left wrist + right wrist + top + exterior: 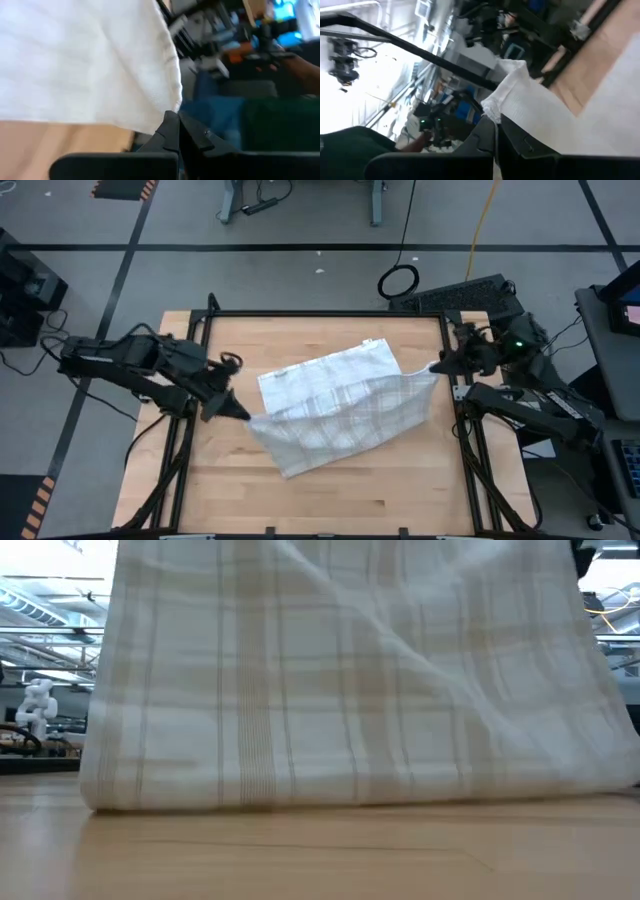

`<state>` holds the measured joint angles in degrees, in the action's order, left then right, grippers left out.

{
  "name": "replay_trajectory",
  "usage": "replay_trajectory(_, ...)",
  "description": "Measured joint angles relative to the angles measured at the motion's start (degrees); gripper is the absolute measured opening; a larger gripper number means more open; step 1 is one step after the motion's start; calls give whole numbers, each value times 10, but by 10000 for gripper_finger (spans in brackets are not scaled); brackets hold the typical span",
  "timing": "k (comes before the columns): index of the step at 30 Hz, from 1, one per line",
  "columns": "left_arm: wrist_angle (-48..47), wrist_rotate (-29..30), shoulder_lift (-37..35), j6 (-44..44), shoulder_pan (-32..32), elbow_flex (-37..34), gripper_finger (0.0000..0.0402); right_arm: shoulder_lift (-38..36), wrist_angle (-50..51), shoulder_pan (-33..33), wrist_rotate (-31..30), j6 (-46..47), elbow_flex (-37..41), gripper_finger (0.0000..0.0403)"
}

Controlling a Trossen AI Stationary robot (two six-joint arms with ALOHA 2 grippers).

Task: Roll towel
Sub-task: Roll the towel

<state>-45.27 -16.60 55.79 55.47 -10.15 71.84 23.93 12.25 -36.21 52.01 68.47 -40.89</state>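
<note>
The towel (340, 405), white with a tan-grey check, is held up between my two grippers and stretches across the middle of the wooden table (250, 500). Its lower edge (340, 802) rests on the table top, and a far part (330, 370) lies flat on the wood. My left gripper (243, 416) is shut on the towel's left corner, near the table's left side. My right gripper (436, 366) is shut on the right corner, at the table's right edge. In the low view the towel (350, 670) fills the picture and hides both grippers. My left gripper pinches a corner of the towel (172, 111) between its two fingertips, coming from the table's left and slanting down. The cloth is lifted there and runs taut toward the other arm. My right gripper pinches the opposite corner (492, 111) between its fingertips, level, from the table's right side. The corner bunches above the fingers (485, 132); the cloth hangs down toward the table from there.
Black frame rails (205, 330) run along the table's left, far and right sides. A dark object (460, 295) and a coiled cable (398, 280) lie on the floor beyond the far edge. Bare wood (330, 500) lies toward the near edge.
</note>
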Motion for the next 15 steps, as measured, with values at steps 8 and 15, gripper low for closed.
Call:
replay_trajectory(8,-35,83,-50,-115,62,39,0,17,76,31,-91,-36,-79,0)
replay_trajectory(15,-15,36,-14,-64,41,40,0,43,195,63,-82,-108,-106,0)
